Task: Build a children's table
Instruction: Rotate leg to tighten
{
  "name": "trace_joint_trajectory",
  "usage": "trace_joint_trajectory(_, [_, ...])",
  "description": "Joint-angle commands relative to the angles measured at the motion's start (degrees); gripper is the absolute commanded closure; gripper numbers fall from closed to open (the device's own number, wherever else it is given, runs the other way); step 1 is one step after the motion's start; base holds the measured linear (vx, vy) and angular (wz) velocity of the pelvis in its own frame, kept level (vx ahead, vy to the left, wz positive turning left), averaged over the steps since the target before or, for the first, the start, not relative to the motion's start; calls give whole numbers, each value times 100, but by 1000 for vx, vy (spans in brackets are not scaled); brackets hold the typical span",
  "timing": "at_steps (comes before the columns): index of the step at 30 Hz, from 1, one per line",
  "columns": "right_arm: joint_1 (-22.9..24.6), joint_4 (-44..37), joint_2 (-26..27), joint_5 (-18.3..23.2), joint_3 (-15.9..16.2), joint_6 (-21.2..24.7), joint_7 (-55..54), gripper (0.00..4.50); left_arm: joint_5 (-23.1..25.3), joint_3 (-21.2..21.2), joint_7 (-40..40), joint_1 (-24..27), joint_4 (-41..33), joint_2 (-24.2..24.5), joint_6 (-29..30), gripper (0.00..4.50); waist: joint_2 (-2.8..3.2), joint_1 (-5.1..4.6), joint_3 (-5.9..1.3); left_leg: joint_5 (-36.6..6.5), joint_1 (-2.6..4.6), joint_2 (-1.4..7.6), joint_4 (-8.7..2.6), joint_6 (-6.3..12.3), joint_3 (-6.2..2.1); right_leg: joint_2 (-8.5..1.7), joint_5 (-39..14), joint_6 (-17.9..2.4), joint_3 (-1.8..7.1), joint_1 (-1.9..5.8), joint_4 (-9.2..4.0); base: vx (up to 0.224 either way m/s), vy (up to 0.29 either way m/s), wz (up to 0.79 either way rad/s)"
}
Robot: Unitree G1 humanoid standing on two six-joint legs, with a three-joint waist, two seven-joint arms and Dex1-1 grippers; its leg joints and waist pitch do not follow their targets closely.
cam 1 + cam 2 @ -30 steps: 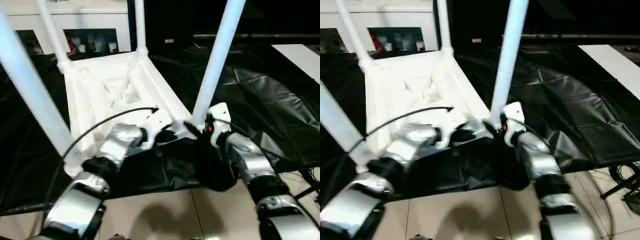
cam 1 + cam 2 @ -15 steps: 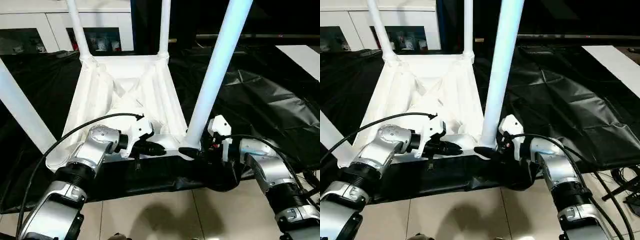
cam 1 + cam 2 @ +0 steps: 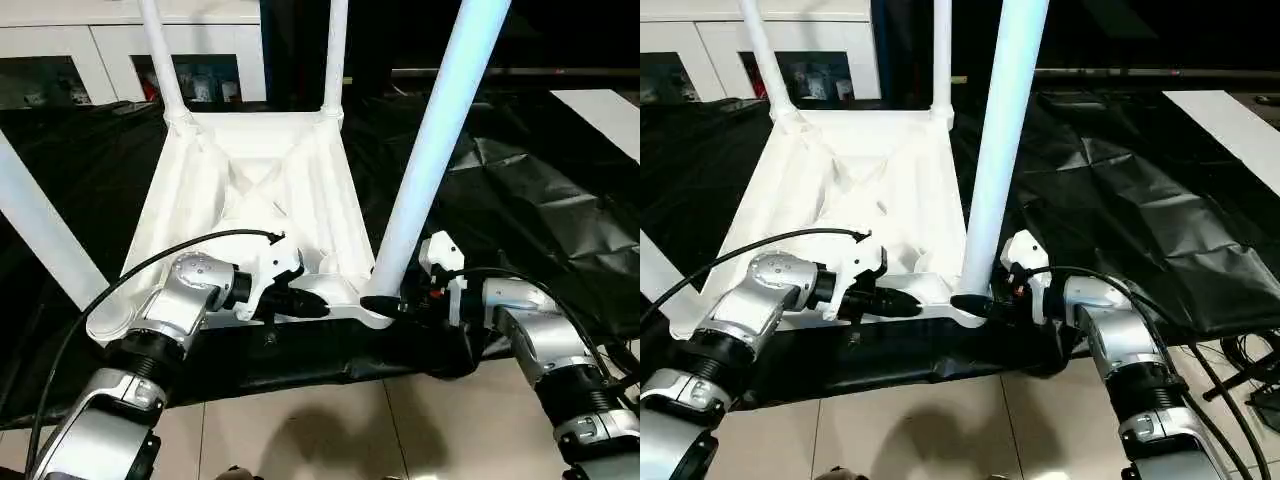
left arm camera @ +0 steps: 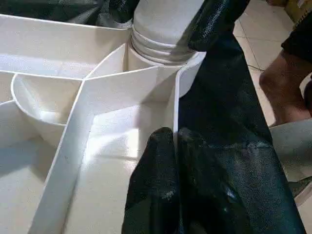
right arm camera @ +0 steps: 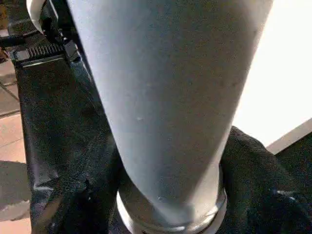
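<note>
Four legs socketed upright in upturned tabletop. Left gripper clenched at tabletop's near rim; right gripper at tabletop's near-right leg base, grip impossible to tell. Looks light, stiff, slick: best taken by tabletop's rim.

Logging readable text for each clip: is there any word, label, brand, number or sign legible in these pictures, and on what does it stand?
None can be read.
The tabletop and its legs are plain white, with no print or moulded lettering visible.
The colourful items behind the glass doors of the cabinet are too small and blurred to read.
The black sheet carries no marking.
</note>
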Motion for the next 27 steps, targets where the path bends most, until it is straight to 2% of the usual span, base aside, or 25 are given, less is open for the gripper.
trace_joint_trajectory(1, [63,-79,-37,26,77,44,143,193,-366,72,-150,76,-95,-125,30,450,-134,9,-366,-761,54,170,-338,474,-67,-419,-1006,-1284,224,267,-383,0,0,0])
trace_joint_trajectory(6, [39,-4,88,45,-65,73,-128,199,-278,103,123,70,-95,-207,13,450,-134,2,-366,-745,57,168,-337,476,-65,-414,-957,-1301,226,264,-380,0,0,0])
trace_joint_trajectory(8, [-83,286,247,-123,-188,55,-849,200,-20,177,930,-104,236,-415,-116,450,-134,-12,-357,-832,64,162,-340,433,-68,-419,-1118,-1266,228,251,-405,0,0,0])
trace_joint_trajectory(9, [-113,368,296,-177,-217,42,-1053,200,37,200,1157,-160,343,-480,-155,450,-136,-32,-335,-972,82,151,-348,359,-68,-415,-1381,-1208,228,227,-453,0,0,0])
trace_joint_trajectory(10, [-168,528,415,-247,-281,67,-1450,200,95,242,1507,-267,516,-615,-172,450,-152,-34,-342,-1005,87,144,-347,316,-72,-425,-1502,-1176,226,239,-460,0,0,0])
trace_joint_trajectory(12, [-206,650,526,-300,-331,97,-1786,201,144,264,1782,-355,638,-734,-168,450,-143,-41,-342,-1001,88,145,-354,233,-81,-429,-1685,-1101,228,235,-475,0,0,0])
trace_joint_trajectory(13, [-260,826,759,-355,-429,152,-2377,201,256,269,2289,-521,847,-964,-151,450,-163,-53,-349,-983,77,135,-352,229,-82,-426,-1707,-1043,228,246,-484,0,0,0])
trace_joint_trajectory(14, [-279,877,858,-368,-473,168,-2616,201,292,270,2475,-580,913,-1054,-141,450,-156,-50,-346,-985,87,136,-345,239,-75,-428,-1697,-1030,238,226,-488,0,0,0])
trace_joint_trajectory(15, [-303,936,966,-385,-518,187,-2881,201,323,282,2693,-650,989,-1160,-128,450,-165,-55,-350,-937,69,129,-351,249,-83,-426,-1659,-1025,232,247,-482,0,0,0])
trace_joint_trajectory(18, [-379,1081,1223,-462,-590,205,-3505,201,384,280,3139,-784,1123,-1406,-103,450,-156,-61,-366,-866,64,121,-345,246,-82,-418,-1518,-1035,227,256,-469,0,0,0])
trace_joint_trajectory(19, [-478,1216,1449,-532,-620,182,-3980,201,449,240,3409,-866,1234,-1600,-138,450,-133,-58,-373,-826,63,121,-339,272,-80,-417,-1384,-1061,234,254,-459,0,0,0])
trace_joint_trajectory(20, [-522,1258,1536,-565,-610,154,-4116,201,480,211,3471,-883,1271,-1665,-164,450,-116,-64,-375,-799,61,118,-343,273,-82,-415,-1342,-1075,233,248,-456,0,0,0])
trace_joint_trajectory(21, [-554,1302,1585,-590,-610,125,-4196,201,500,200,3516,-903,1321,-1702,-195,450,-130,-68,-382,-770,52,114,-343,276,-85,-410,-1256,-1089,225,269,-450,0,0,0])
trace_joint_trajectory(23, [-584,1300,1679,-558,-612,77,-4154,201,508,166,3453,-901,1350,-1729,-243,450,-114,-58,-391,-737,56,122,-338,328,-85,-417,-1050,-1160,228,274,-430,0,0,0])
trace_joint_trajectory(25, [-574,1193,1748,-446,-615,9,-3875,201,491,129,3252,-855,1331,-1701,-304,450,-128,-55,-391,-712,53,120,-331,417,-75,-409,-857,-1218,228,284,-414,0,0,0])
trace_joint_trajectory(26, [-543,1086,1737,-335,-626,-14,-3621,145,467,111,3121,-834,1342,-1651,-347,450,-126,-54,-384,-732,50,120,-335,433,-75,-414,-876,-1225,228,284,-421,0,0,0])
trace_joint_trajectory(27, [-532,1054,1724,-309,-623,-23,-3547,145,463,110,3101,-830,1346,-1637,-353,450,-127,-52,-384,-775,51,120,-333,449,-75,-420,-942,-1221,227,287,-428,0,0,0])
